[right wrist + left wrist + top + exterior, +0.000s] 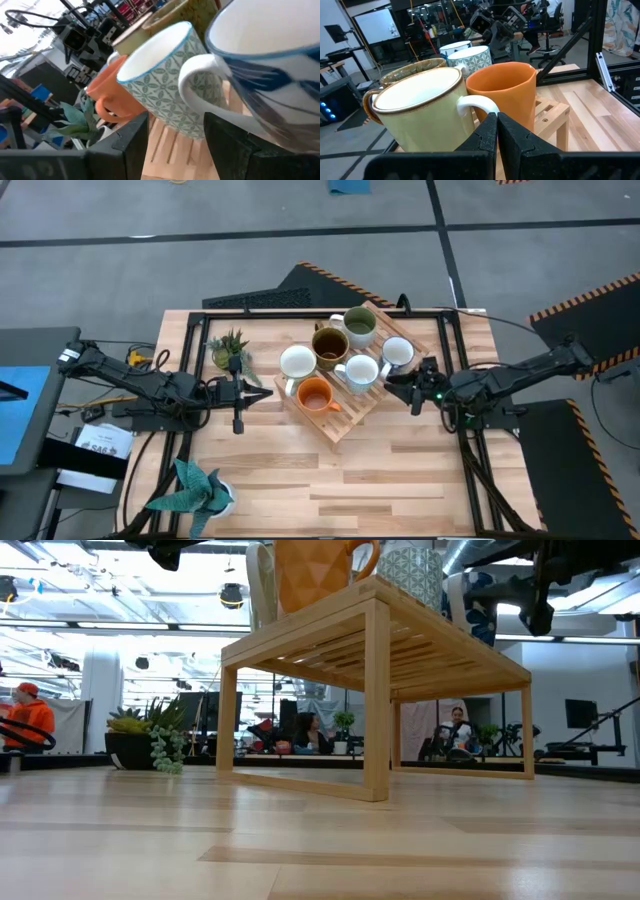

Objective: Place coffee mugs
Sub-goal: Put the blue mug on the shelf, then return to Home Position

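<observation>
Evidently all six coffee mugs are gathered on the slatted wooden rack [345, 415] at the table's centre: the cream-white mug [297, 362] at 9 o'clock of the cluster, the orange mug [315, 394] at 7, the dark brown mug [330, 344] near the middle, the green mug [359, 326] at 12, the patterned mug [361, 372] at 4, and the blue-marked white mug [397, 353] at 3. Being glazed ceramic, they are judged stiff, fairly heavy, slick and chippable; the handle or rim wall is best taken.

The right gripper [412, 389] is held just beside the blue-marked mug, jaws apart and empty. The left gripper [238, 395] waits at 9 o'clock of the rack, jaws together.

The wooden table [400, 470] carries two potted plants [230, 350]; people are seen in the workshop behind.
</observation>
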You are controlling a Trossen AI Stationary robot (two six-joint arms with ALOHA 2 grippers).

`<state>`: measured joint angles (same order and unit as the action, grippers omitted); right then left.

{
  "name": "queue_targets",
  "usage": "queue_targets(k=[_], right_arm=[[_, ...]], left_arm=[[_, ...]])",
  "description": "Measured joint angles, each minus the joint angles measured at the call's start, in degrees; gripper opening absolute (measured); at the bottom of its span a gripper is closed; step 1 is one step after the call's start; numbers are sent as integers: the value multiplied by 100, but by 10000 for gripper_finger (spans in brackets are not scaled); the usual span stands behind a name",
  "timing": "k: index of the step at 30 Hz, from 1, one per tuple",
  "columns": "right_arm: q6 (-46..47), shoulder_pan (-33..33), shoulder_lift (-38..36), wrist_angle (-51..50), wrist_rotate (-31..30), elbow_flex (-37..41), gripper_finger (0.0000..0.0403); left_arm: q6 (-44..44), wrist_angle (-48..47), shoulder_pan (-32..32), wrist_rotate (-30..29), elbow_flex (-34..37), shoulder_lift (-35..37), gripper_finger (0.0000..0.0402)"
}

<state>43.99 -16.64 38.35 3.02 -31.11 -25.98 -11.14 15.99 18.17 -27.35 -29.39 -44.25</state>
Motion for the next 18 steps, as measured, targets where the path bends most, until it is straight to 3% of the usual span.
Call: queue_targets(k=[11,18], right_arm=[[-44,-68,-355,-269,-145,0,216],[70,-501,-493,-252,421,0,216]], left_arm=[[0,-1,2,0,2,0,0],[0,0,2,-2,2,0,0]])
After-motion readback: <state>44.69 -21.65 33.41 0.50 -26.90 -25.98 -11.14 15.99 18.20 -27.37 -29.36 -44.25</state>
